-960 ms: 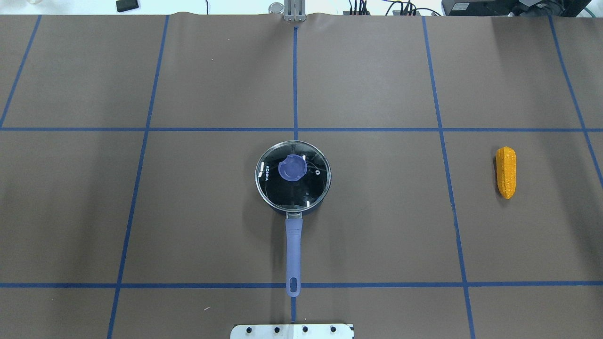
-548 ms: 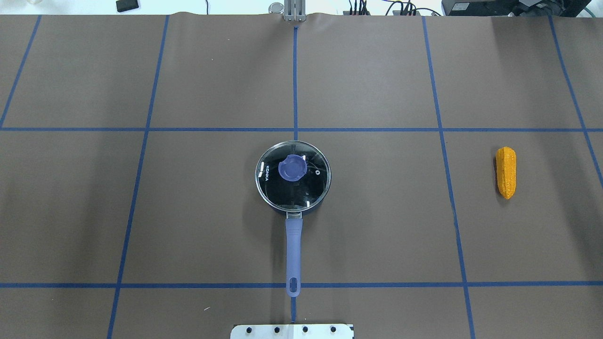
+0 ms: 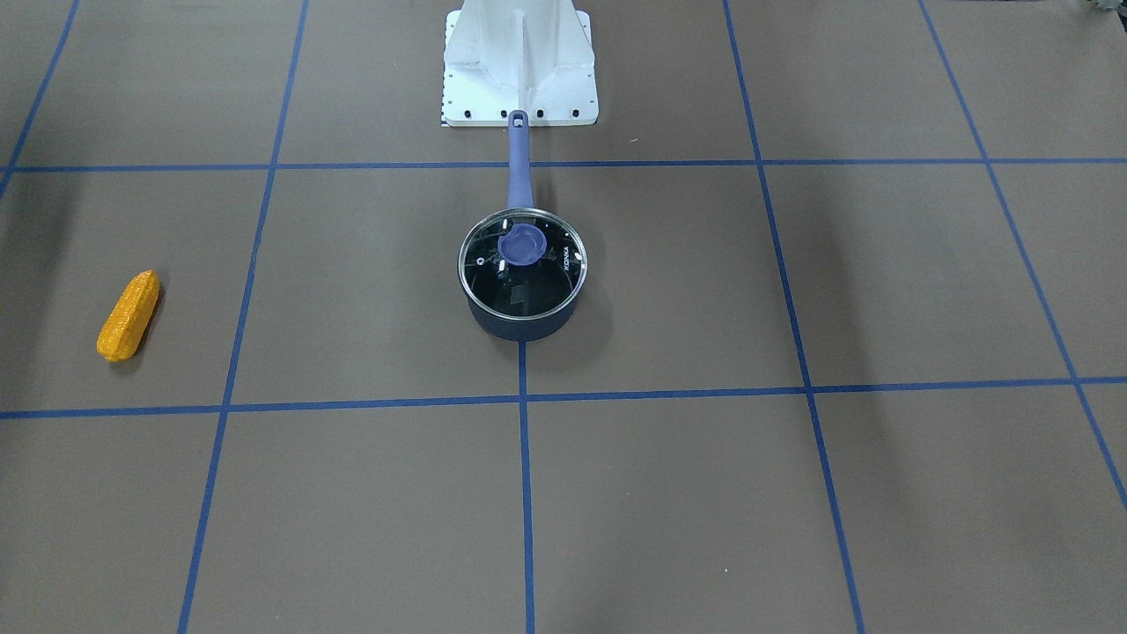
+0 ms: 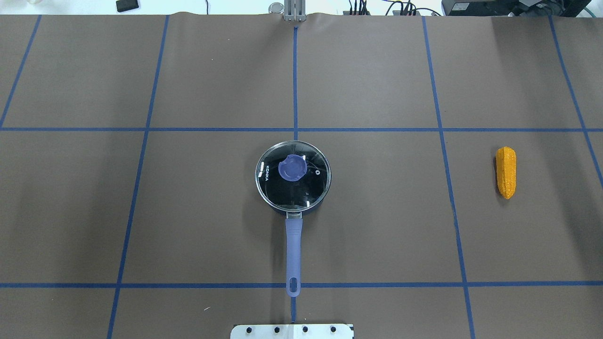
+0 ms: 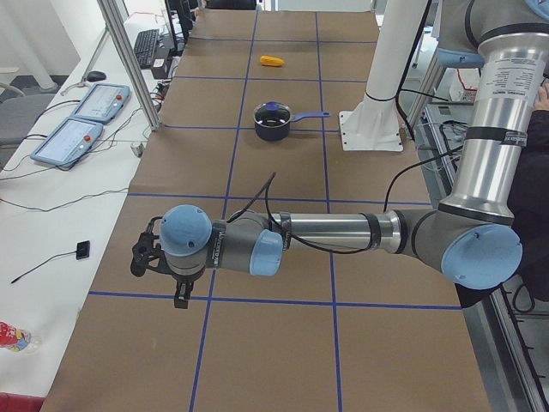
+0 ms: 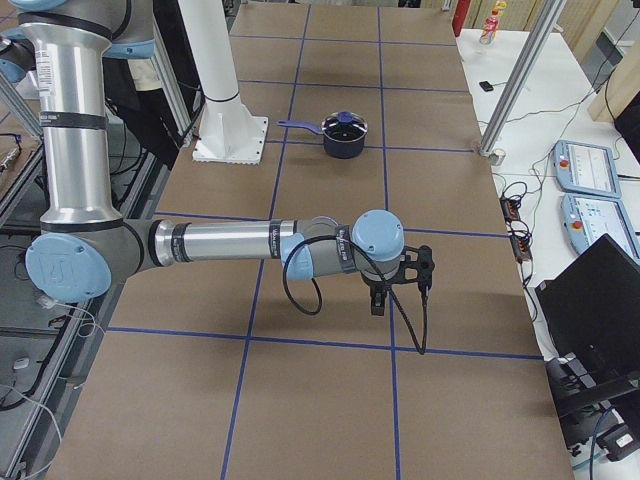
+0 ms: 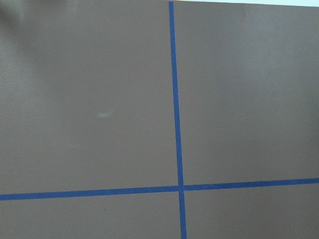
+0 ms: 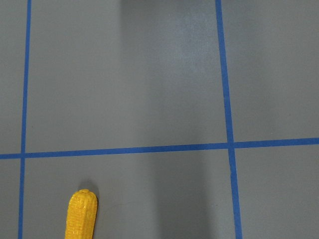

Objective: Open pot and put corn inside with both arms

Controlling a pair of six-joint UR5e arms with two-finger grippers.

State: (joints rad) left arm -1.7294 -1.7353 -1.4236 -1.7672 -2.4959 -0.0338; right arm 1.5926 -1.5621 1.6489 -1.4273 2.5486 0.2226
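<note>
The pot stands at the table's middle with its glass lid on and the blue knob on top; its lavender handle points toward the robot's base. It also shows in the front-facing view. The corn lies on the brown mat far to the pot's right, also in the right wrist view. My left gripper hovers far to the left of the pot. My right gripper hovers near the corn's side. I cannot tell whether either is open or shut.
The white base plate sits just behind the handle's end. Blue tape lines divide the brown mat into squares. Control pendants and a metal post stand along the far table edge.
</note>
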